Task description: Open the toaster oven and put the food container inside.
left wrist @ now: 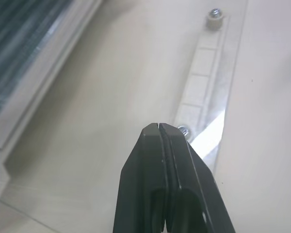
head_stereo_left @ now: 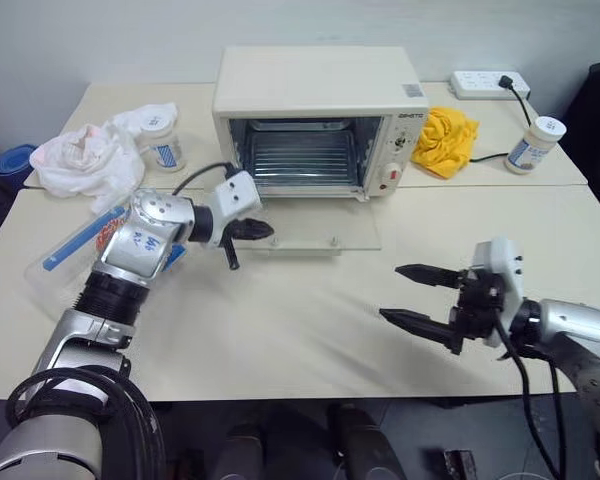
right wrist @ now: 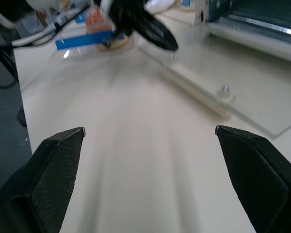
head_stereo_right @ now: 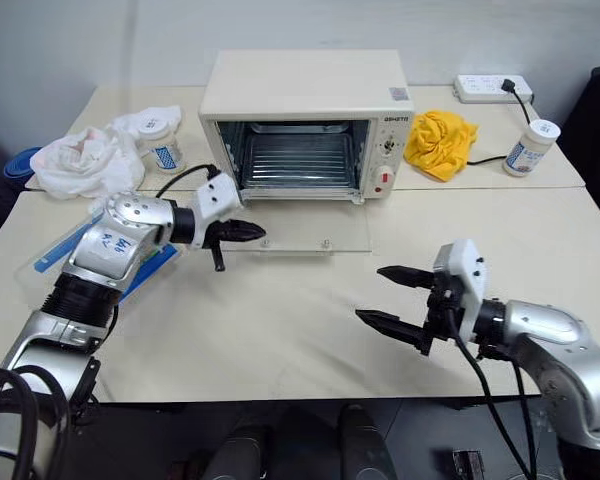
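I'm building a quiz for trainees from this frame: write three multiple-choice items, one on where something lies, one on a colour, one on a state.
1. Where does the food container lie?
A. Inside the oven
B. On the table at the robot's left, partly behind its left arm
C. On top of the oven

2. What colour is the crumpled cloth beside the toaster oven?
A. Yellow
B. Green
C. Black

3. How does the oven's glass door stand?
A. Shut upright
C. Folded down flat on the table
B. Half open, held up by a gripper

Answers: 1 B, its clear box with a blue clip shows by the left arm, the oven rack being bare. 2 A, the cloth right of the knobs is yellow. 3 C, the door lies flat before the open cavity, the shut left gripper over its edge.
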Controlling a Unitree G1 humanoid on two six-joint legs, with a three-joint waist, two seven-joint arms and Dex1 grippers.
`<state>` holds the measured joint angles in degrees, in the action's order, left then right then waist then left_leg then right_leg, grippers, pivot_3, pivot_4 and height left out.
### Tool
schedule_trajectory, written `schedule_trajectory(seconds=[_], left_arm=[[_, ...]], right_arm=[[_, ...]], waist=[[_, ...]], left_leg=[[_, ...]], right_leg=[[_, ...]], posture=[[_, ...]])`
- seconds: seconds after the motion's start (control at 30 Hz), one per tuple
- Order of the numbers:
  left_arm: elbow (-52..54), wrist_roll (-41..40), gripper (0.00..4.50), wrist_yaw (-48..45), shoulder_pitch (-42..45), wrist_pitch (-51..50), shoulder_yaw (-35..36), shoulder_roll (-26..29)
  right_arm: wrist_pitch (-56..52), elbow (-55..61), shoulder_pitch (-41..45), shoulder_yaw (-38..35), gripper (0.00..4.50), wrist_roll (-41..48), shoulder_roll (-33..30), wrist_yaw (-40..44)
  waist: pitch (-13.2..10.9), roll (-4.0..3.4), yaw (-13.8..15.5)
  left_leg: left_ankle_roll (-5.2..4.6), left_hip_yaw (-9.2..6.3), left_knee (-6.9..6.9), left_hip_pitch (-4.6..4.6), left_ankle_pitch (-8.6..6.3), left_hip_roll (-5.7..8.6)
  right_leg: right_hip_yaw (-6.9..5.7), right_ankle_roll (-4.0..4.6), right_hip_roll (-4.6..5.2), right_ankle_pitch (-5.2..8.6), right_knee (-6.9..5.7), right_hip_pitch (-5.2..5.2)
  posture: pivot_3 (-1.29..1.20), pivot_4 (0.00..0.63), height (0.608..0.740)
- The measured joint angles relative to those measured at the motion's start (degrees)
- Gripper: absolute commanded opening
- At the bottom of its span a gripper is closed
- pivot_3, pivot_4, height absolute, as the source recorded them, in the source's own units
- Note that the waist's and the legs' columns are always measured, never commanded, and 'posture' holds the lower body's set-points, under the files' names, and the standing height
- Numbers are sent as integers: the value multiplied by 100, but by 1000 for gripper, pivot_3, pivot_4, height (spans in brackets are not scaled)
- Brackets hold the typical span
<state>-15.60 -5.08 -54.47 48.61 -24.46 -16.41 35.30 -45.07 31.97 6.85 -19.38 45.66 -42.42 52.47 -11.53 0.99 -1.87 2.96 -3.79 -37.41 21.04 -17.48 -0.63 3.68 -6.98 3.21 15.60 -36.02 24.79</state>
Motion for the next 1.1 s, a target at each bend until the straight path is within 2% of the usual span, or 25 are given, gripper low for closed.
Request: schedule_trajectory(seconds=[0.17, 0.3, 0.4, 0.5, 0.63, 0.77, 0.83, 0.93, 1.03, 1.1], left_arm=[[500, 171, 26, 157, -261, -253, -16, -45], [1588, -171, 26, 117, -848, -1148, 412, 256], [2700, -801, 942, 37, -1569, -2128, 1347, 802], [4067, -1663, 1887, -164, -2926, -3405, 3143, 1333], [5203, -2408, 3153, -149, -3999, -4607, 5032, 1310], [5788, -2636, 4361, -64, -5042, -5275, 6792, 1044], [5780, -2603, 4472, 149, -5238, -5536, 7549, 922], [5584, -2334, 4472, 672, -5283, -6129, 8262, 829], [5374, -2039, 4472, 1220, -5282, -6668, 8437, 755], [5324, -1967, 4472, 1778, -5000, -6799, 8326, 477]], right_arm=[[-54, -144, 579, -223, 4500, 378, -196, -200], [-59, -409, 1122, -66, 4500, 515, -316, -134], [-24, -613, 1547, 279, 4500, 504, -391, 49], [150, -1145, 2057, 794, 4500, 249, -423, 417], [510, -1860, 2618, 1420, 4500, -193, -329, 877], [845, -2525, 3173, 1852, 4500, -517, -91, 1335], [996, -2810, 3354, 2001, 4500, -673, 50, 1521], [1127, -3093, 3521, 2189, 4500, -842, 215, 1719], [1140, -3258, 3645, 2254, 4500, -892, 277, 1861], [1137, -3300, 3732, 2285, 4500, -914, 312, 1969]], waist=[[0, 0, 31], [0, 0, 7], [-1, 2, -33], [-1, 2, -119], [-3, 2, -42], [-3, 3, -20], [-2, 3, 8], [-2, 3, 16], [-2, 3, 17], [-2, 3, 31]], left_leg=[[-4, -15, 2, 7, -2, 1], [-8, -14, 7, 14, -5, -4], [-9, -12, 10, 13, -5, -11], [-9, -9, 15, 13, -6, -13], [-9, -20, 5, 7, -6, -9], [-7, -18, 7, 3, -7, -9], [-7, -22, 7, 2, -7, -10], [-6, -22, 7, 1, -7, -7], [-1, -23, 8, 1, -10, -6], [3, -25, 6, 1, -11, -5]], right_leg=[[-3, -2, -2, 0, 11, -6], [-4, -2, -1, 1, 10, 6], [-7, 2, -3, 3, 8, 13], [-10, 7, 1, 5, 7, 16], [-18, 8, 1, 5, 15, -2], [-19, 8, 3, 5, 21, -7], [-25, 11, 3, 7, 20, -7], [-25, 11, 5, 7, 20, -7], [-25, 11, 9, 7, 20, -8], [-29, 10, 16, 6, 20, -9]], posture=[[0, 150, 740], [0, 150, 740], [0, 150, 740], [0, 150, 740], [0, 150, 740], [0, 150, 740], [0, 150, 740], [0, 150, 740], [0, 150, 740], [0, 150, 740]])
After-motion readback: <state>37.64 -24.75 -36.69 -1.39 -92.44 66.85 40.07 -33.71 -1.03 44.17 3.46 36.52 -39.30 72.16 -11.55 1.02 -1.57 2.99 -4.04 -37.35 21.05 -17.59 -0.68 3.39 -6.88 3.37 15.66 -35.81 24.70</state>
